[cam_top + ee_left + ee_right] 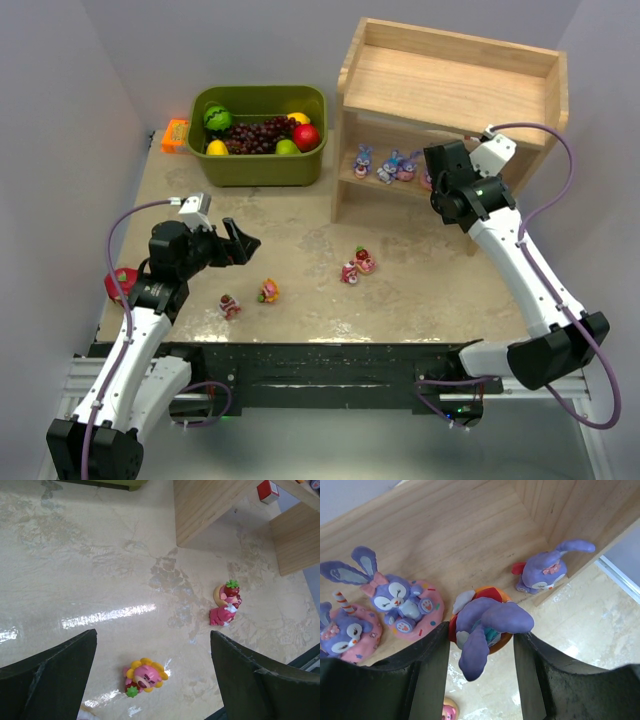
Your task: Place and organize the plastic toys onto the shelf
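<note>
My right gripper [481, 635] is shut on a purple long-eared bunny [487, 622] with an orange-red base, at the front edge of the lower board [445, 535] of the wooden shelf [450, 75]. On that board stand several other bunnies, one of them near the side wall. My left gripper [152, 635] hangs open above the table, over a pink bear with a yellow flower top [145, 676]. A strawberry-top bear [229, 592] and a pink figurine [222, 615] lie further right. Another small toy [229, 306] lies near the front edge.
An olive-green bin [258, 135] of fake fruit stands at the back, left of the shelf. An orange box [175, 135] sits beside it. A red object [122, 283] lies at the table's left edge, behind my left arm. The shelf's side board [210, 505] stands on the table.
</note>
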### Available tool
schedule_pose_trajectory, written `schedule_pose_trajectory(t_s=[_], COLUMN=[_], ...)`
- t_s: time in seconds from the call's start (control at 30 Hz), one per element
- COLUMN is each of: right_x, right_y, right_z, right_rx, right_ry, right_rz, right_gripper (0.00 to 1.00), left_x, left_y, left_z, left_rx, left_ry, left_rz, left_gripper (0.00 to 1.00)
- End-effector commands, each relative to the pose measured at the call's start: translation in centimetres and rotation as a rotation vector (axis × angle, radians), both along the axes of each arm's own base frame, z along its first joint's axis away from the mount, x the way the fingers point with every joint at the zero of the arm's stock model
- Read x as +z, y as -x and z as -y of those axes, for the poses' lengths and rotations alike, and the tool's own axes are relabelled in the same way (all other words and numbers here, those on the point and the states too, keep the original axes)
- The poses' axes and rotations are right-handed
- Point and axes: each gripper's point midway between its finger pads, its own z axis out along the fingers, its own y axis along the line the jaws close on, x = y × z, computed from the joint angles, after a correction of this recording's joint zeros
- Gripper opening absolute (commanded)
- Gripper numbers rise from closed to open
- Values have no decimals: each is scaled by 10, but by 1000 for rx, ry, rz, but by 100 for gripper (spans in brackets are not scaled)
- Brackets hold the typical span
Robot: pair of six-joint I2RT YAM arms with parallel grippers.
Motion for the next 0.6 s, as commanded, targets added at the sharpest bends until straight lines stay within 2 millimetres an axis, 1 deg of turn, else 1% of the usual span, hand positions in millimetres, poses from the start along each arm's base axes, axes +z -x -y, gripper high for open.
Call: schedule_pose_trajectory(t_s=[0.0,0.2,0.57], right_x=[11,6,-6], right_y=[-10,-10,-14], right_z=[8,11,11], right_rx=[-73,-95,-123], right_ry=[-39,-66,-69], right_rz=[121,157,162], right_gripper=[0,0,1], left_x=[0,0,-1], left_y=[1,0,1], left_z=[0,0,-1], left_rx=[-14,-9,-6], left_ry=[-15,-17,-21], left_rz=[15,13,8], left_gripper=[100,99,99])
